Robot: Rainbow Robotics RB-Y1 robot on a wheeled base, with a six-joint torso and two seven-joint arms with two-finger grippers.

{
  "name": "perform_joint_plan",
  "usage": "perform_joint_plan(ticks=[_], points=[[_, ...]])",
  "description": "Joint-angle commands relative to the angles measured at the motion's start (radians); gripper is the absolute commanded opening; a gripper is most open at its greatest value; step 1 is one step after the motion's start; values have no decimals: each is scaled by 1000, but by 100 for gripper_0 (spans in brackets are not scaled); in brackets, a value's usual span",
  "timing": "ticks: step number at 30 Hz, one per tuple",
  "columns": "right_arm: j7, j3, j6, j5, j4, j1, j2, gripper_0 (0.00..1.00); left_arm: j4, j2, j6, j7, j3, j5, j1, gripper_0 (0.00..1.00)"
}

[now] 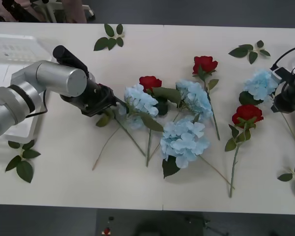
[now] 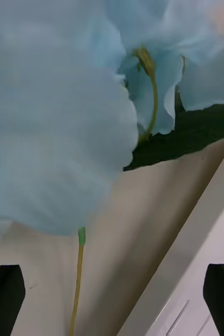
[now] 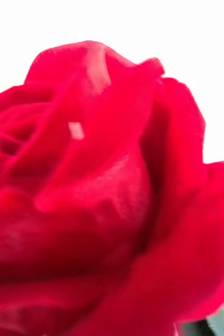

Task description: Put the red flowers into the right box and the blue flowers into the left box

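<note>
Little looked done: four red flowers and four blue flowers lay across the table, none visibly boxed; the left box sat at ten o'clock. The left gripper reached low toward the centre cluster, a rose close before it, finger state untellable. The right gripper, at three o'clock, hovered over a blue head, fingers spread.

No text, label, brand, number or sign can be read anywhere in these pictures: not on the table, not on the boxes, and not on the robot's arms.
</note>
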Motion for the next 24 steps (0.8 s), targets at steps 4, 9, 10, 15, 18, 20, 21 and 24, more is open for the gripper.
perform_joint_plan(ticks=[4,9,10,15,18,20,21,24], points=[[17,-17,-62,-1,164,-87,99,100,-14,6,23,2,1,-19,-13,0],[19,-17,-88,2,249,-113,155,100,-60,46,76,-5,1,-32,-27,0],[19,-17,-93,6,255,-115,159,99,-72,55,81,-5,1,-32,-27,0],[12,-17,-113,12,275,-116,176,75,-127,117,78,-14,7,-41,-39,0],[9,-17,-125,12,282,-118,178,41,-163,164,73,-70,56,-42,-56,0],[5,-20,-131,12,289,-118,178,17,-203,200,66,-114,118,-42,-59,0],[3,-24,-131,12,293,-119,178,6,-230,220,63,-142,153,-36,-61,0],[3,-43,-136,5,307,-122,178,0,-308,269,38,-254,222,-12,-65,0]])
